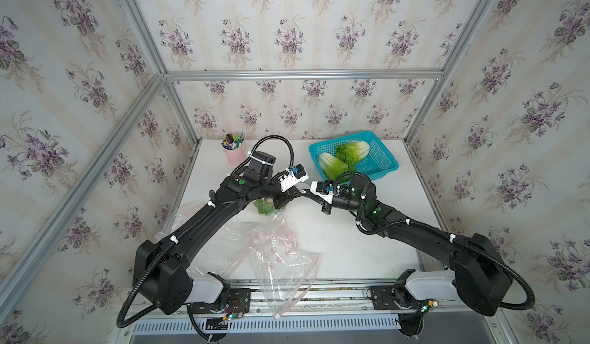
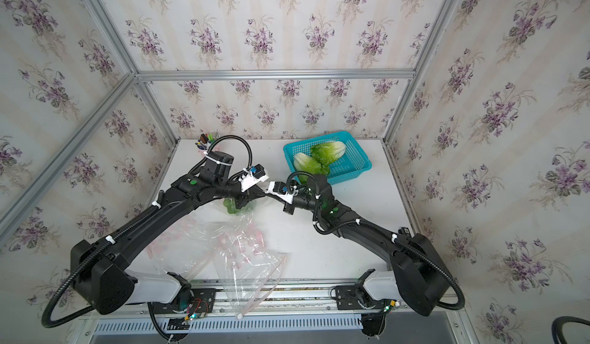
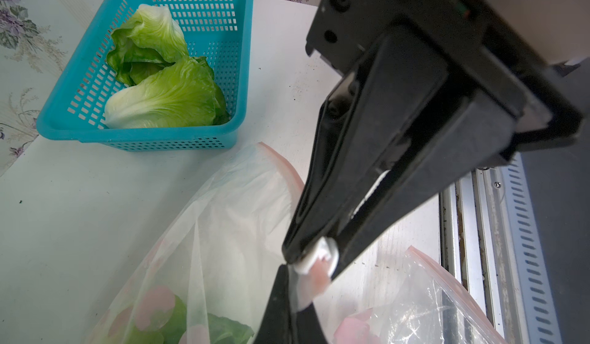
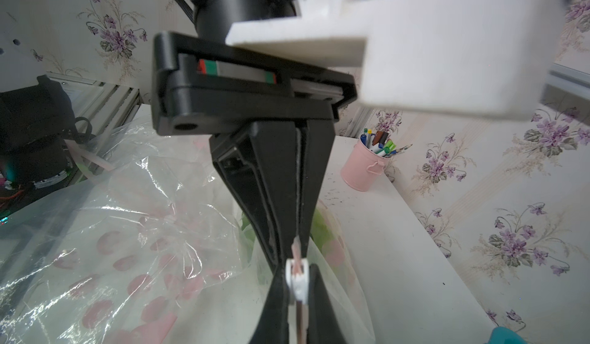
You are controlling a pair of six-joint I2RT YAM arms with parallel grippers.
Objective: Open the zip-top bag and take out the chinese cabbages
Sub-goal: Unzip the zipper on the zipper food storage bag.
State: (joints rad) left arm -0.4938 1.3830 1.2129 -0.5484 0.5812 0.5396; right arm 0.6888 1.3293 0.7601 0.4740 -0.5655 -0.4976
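Flowery walls stand around a white table [image 1: 335, 240], where two chinese cabbages [image 1: 333, 166] lie in the blue basket [image 1: 380, 160] at the far right and a third one [image 1: 263, 207] sits inside the zip-top bag [image 1: 277, 262] on the left. The left gripper [image 4: 297, 246] is pinched tight on the bag's pink edge, and the right gripper [image 4: 298, 273] is pinched tight on the white slider [image 4: 297, 286].

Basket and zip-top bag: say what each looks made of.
The basket is probably rigid moulded plastic, turquoise with a dull sheen; its walls are an even perforated grid. The zip-top bag looks like thin, soft plastic film, glossy and see-through with pink prints; it crinkles and glints.
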